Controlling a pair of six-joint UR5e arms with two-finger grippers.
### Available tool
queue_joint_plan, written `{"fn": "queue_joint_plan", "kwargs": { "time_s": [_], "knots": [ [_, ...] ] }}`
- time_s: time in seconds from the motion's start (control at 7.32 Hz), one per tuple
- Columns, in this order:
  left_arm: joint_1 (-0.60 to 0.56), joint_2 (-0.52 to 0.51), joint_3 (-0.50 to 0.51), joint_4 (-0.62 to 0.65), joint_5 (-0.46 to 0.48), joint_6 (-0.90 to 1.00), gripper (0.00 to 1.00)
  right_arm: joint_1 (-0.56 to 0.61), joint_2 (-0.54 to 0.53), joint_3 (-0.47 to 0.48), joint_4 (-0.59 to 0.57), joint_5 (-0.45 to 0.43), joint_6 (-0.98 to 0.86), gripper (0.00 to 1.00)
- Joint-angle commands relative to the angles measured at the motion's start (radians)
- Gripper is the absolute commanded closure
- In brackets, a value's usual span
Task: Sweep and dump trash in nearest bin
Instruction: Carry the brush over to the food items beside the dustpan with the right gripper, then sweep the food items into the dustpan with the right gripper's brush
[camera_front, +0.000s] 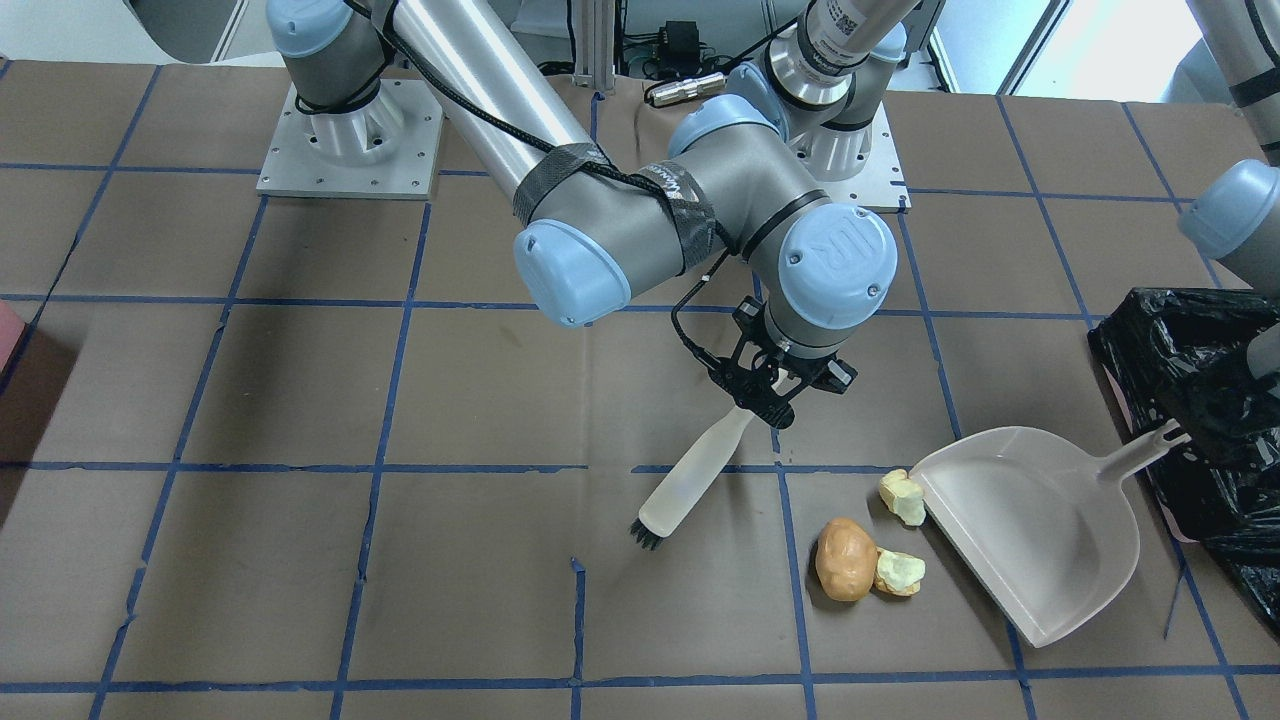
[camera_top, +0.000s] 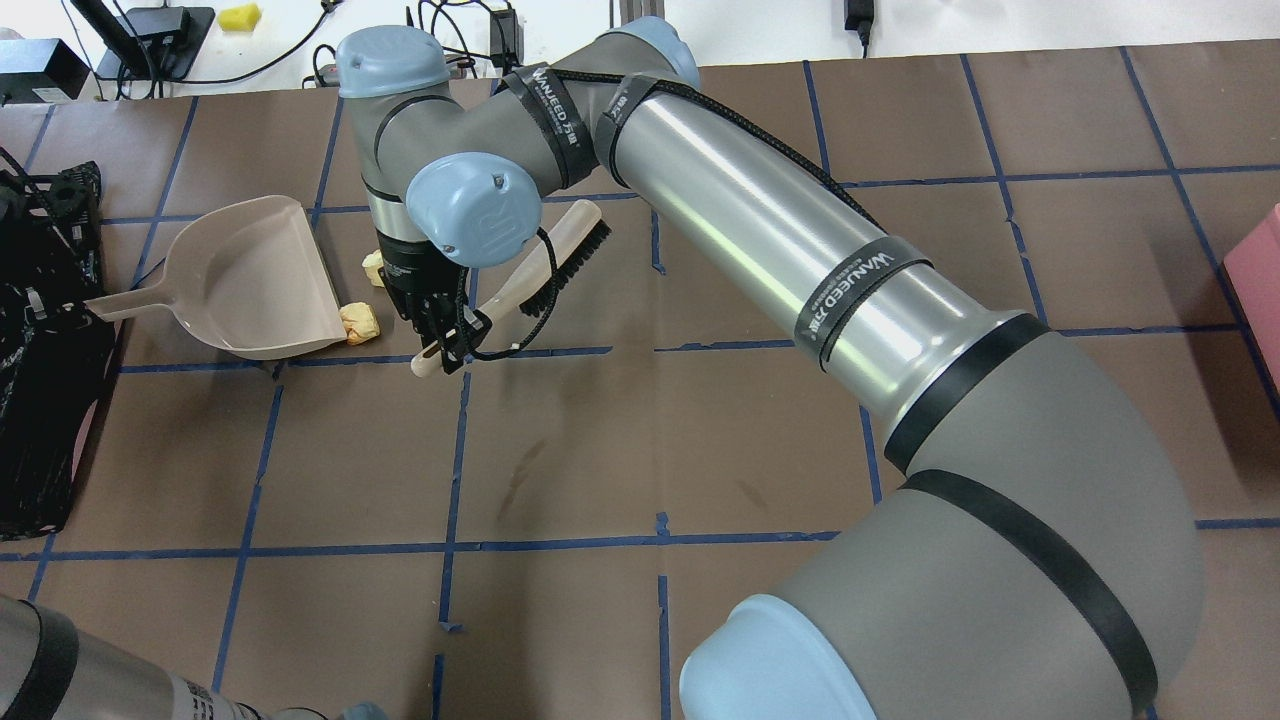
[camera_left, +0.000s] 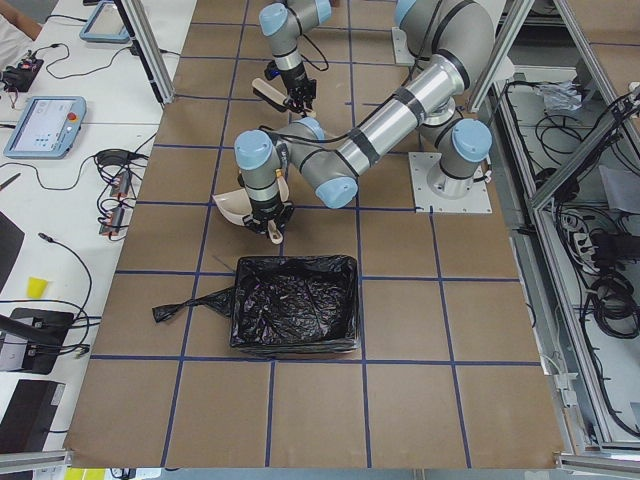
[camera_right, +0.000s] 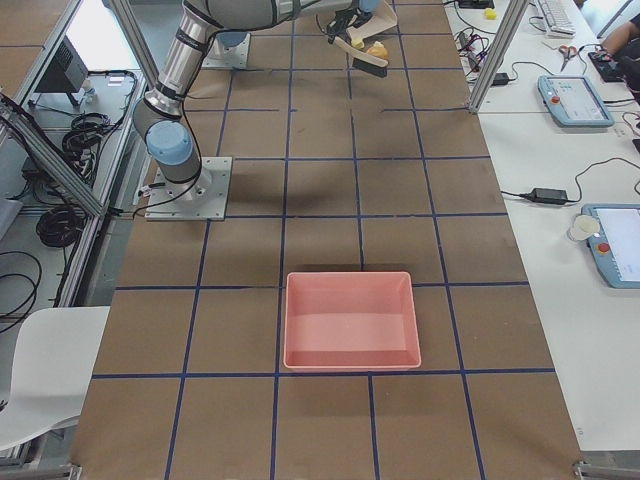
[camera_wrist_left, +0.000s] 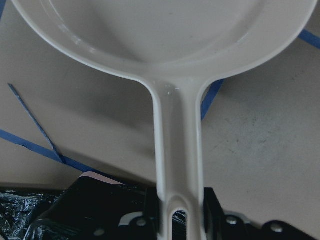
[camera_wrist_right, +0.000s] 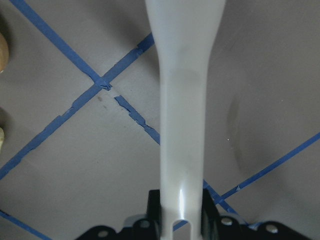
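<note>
Seeming light and stiff, the trash (camera_front: 845, 560) wants pushing, not gripping. The right gripper (camera_front: 768, 385) clamps the brush (camera_front: 695, 470), the left gripper (camera_wrist_left: 176, 205) the dustpan (camera_front: 1030, 520) handle.

Three trash pieces lie close together on the brown table (camera_front: 300, 400). The orange-brown potato-shaped lump (camera_front: 845, 560) lies on its side. The orange-crusted bread chunk (camera_front: 898, 572) touches it, pale crumb facing up. The pale yellow-white chunk (camera_front: 903, 497) sits a little apart from those two, right at the dustpan (camera_front: 1030, 530) lip, possibly touching it; hard to tell. The bin (camera_left: 296, 264) is box-like, upright and open-topped, lined with a crinkled glossy black bag, with pink showing at its side. It stands near the pieces, just past the dustpan's handle end.
</note>
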Motion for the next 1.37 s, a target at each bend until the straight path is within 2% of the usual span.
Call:
{"fn": "queue_joint_plan", "kwargs": {
  "time_s": [0.0, 0.14, 0.27, 0.68, 0.96, 1.23],
  "knots": [
    [0.003, 0.01, 0.006, -0.027, 0.014, 0.024, 1.0, -0.018, 0.008, -0.024, 0.016, 0.031, 0.001, 0.99],
    [0.003, 0.021, 0.035, -0.082, 0.043, 0.021, 1.0, -0.016, 0.023, -0.027, 0.016, 0.031, 0.007, 1.0],
    [0.003, 0.019, 0.03, -0.084, 0.041, 0.019, 1.0, -0.015, 0.043, -0.039, 0.014, 0.043, 0.009, 1.0],
    [0.003, -0.01, 0.004, -0.049, 0.035, 0.0, 1.0, 0.045, 0.153, -0.162, 0.014, 0.046, -0.022, 1.0],
    [-0.005, -0.011, -0.039, -0.037, 0.038, -0.037, 1.0, 0.074, 0.164, -0.167, 0.004, 0.043, -0.051, 1.0],
    [-0.01, -0.012, -0.04, -0.028, 0.035, -0.042, 1.0, 0.076, 0.167, -0.173, -0.022, 0.037, -0.124, 1.0]
  ]
}}
